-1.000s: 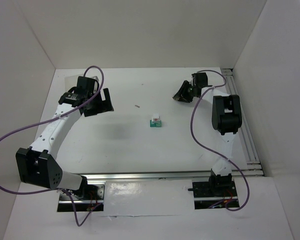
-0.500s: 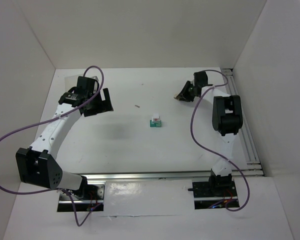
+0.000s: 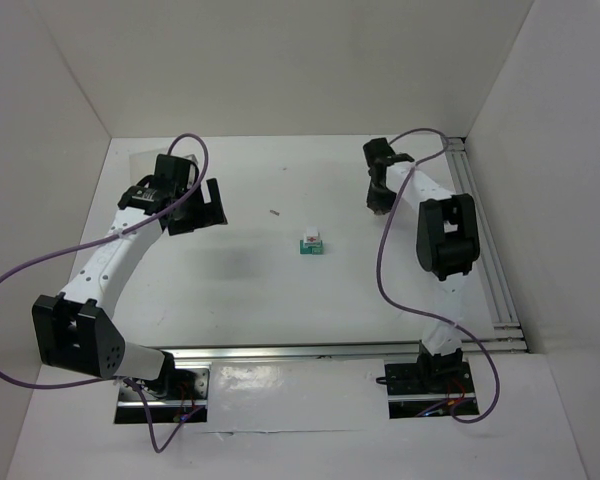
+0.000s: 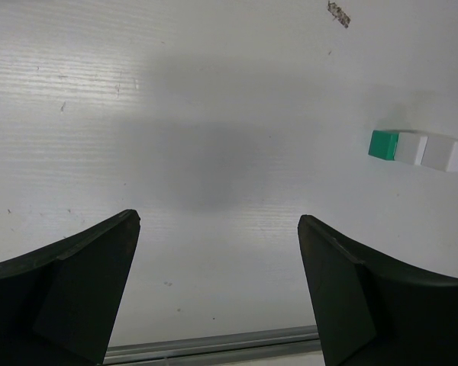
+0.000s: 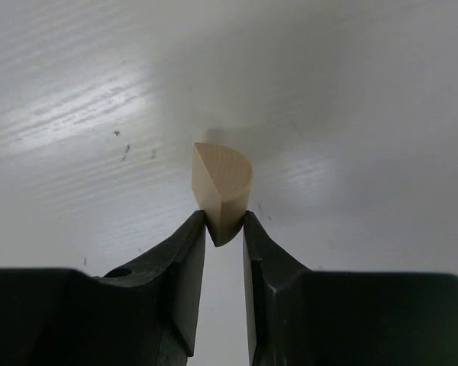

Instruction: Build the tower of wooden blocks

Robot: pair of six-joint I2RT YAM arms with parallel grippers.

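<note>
- Care was needed: the right hand (image 5: 224,229) pinched the tan cylinder (image 5: 223,187) by one thin edge, so a slow lift would be best.
- It must land flat on the white cubes (image 3: 311,239), which sat on the teal cube (image 3: 309,249), mid tabletop (image 3: 250,300).
- The left hand (image 4: 217,219) was wide, holding nothing.
- Count: four blocks, two hands.

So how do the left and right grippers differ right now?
The left gripper is open wide; the right gripper is shut. The left holds nothing, with only bare table between its fingers; the right pinches the tan block. The left's camera shows the green cube and white cubes off to one side; the right's shows neither. Both are black and two-fingered.
</note>
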